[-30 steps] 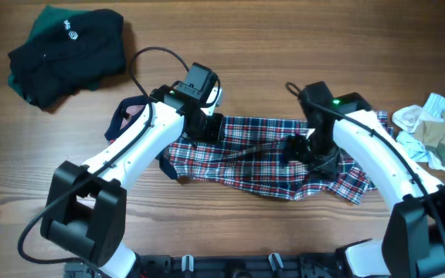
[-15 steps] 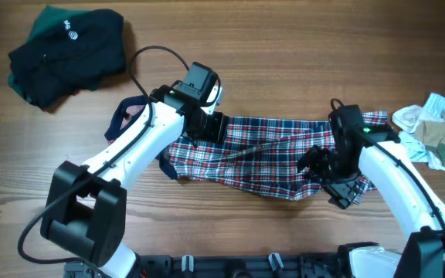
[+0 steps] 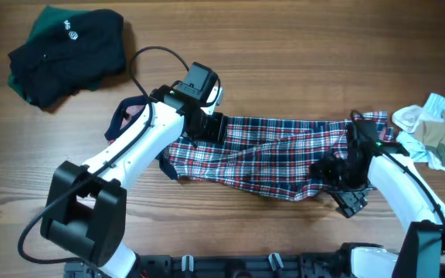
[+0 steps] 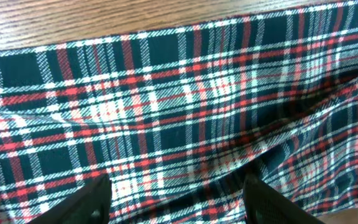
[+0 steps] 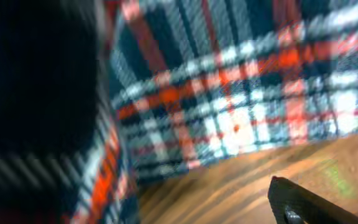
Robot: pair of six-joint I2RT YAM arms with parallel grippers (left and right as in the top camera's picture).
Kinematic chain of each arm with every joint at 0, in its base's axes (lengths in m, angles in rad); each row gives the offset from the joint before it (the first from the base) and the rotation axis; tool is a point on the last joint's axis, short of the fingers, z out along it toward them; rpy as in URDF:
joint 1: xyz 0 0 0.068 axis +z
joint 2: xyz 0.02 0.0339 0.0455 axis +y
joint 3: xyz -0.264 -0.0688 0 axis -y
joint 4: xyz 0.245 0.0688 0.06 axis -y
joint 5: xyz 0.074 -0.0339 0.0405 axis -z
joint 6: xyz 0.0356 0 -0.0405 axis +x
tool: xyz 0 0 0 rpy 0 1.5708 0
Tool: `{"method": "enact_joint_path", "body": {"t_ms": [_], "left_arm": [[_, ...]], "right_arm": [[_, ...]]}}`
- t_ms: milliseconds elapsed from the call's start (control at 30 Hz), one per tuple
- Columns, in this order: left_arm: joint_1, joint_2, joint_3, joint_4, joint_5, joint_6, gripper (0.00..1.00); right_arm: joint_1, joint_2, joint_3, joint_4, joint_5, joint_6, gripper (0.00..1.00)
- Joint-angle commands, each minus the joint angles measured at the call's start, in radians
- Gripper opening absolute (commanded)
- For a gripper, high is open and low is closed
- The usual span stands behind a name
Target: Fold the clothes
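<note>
Since a second ago the right gripper [image 3: 348, 202], jaws wide and empty, shifts from mid-cloth to the plaid garment [image 3: 261, 154]'s right edge, while the left gripper [image 4: 179, 202] hovers parted above it, so a fresh grasp seems next.

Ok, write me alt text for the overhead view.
A red, white and navy plaid garment lies crumpled on a wooden table, the left gripper over its left end and the right gripper at its right end. A dark garment lies far left, pale clothes far right.
</note>
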Motion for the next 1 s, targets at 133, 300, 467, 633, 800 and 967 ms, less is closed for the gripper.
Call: {"method": "enact_joint_path", "body": {"t_ms": [133, 300, 467, 633, 800, 967], "left_arm": [[-0.002, 0.011, 0.000, 0.003, -0.009, 0.005, 0.67], [-0.002, 0.011, 0.000, -0.003, -0.009, 0.005, 0.67], [-0.002, 0.011, 0.000, -0.012, -0.009, 0.005, 0.67], [-0.002, 0.011, 0.000, -0.013, -0.009, 0.005, 0.67], [-0.002, 0.011, 0.000, -0.012, -0.009, 0.012, 0.67], [-0.002, 0.011, 0.000, -0.004, -0.009, 0.012, 0.68]], "right_arm": [[-0.065, -0.011, -0.009, 0.057, 0.102, -0.022, 1.00], [-0.114, -0.011, -0.009, 0.069, 0.150, -0.018, 1.00], [-0.175, -0.018, -0.007, 0.183, 0.039, -0.090, 1.00], [-0.270, -0.069, -0.001, 0.172, 0.032, -0.107, 1.00], [-0.459, -0.168, -0.001, 0.171, -0.021, -0.239, 1.00], [-0.479, -0.178, -0.001, 0.027, -0.135, -0.303, 1.00]]}}
